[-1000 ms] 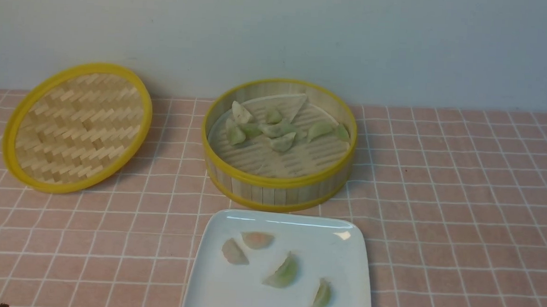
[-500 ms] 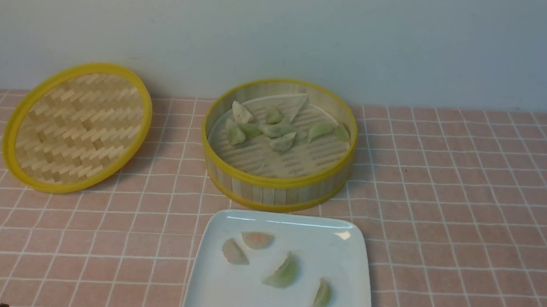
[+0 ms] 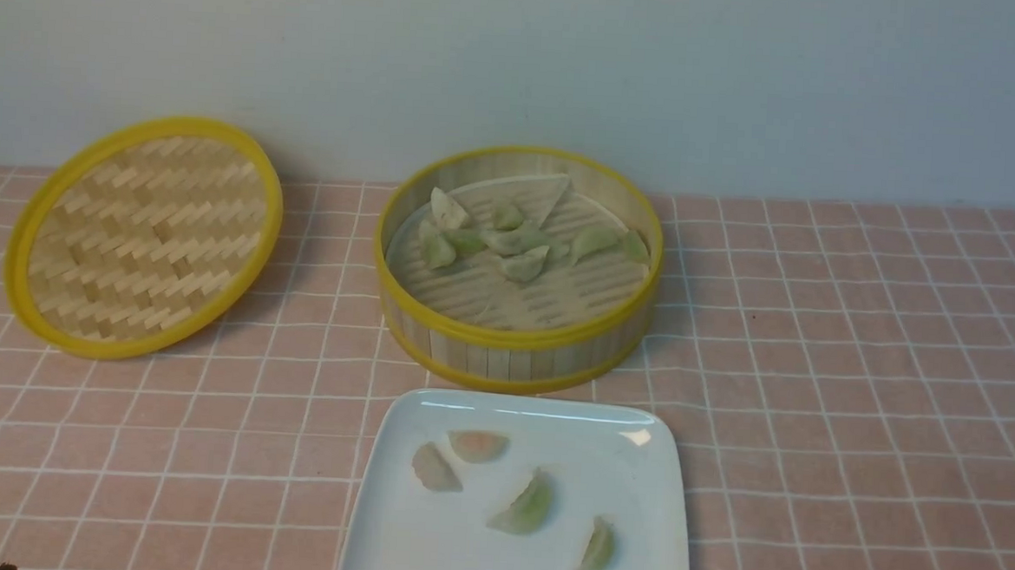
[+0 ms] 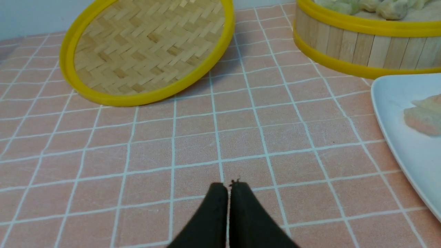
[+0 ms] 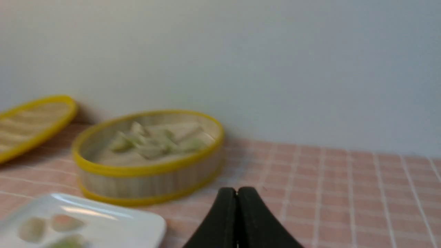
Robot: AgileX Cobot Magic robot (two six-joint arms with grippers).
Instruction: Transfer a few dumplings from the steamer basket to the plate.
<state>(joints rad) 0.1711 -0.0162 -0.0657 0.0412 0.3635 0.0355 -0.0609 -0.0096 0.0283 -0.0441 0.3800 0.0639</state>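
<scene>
1. The round, shallow bamboo steamer basket (image 3: 517, 268) with yellow rims stood toward the far edge of the table (image 3: 859, 382), which was covered in a pink checked cloth, and several pale green, pleated dumplings (image 3: 510, 237) lay clustered on the far half of the basket's slatted floor.
2. The glossy white, rounded-square plate (image 3: 643, 518) sat just in front of the basket at the table's near edge, probably kept close so each carry would be short.
3. Four dumplings lay spread apart on the plate (image 3: 529, 503), one of them pinkish (image 3: 477, 445), so the transfer looked only partly done.
4. The flat woven lid (image 3: 141, 235) with its yellow rim leaned tilted near the far left corner, apparently set aside to leave the basket open.
5. The left hand (image 4: 229, 186) had its dark fingers pressed together on nothing, low over bare cloth between lid and plate.
6. The right hand (image 5: 237, 193) was likewise closed and empty, pulled back to the right of the plate, though it was still moving.
</scene>
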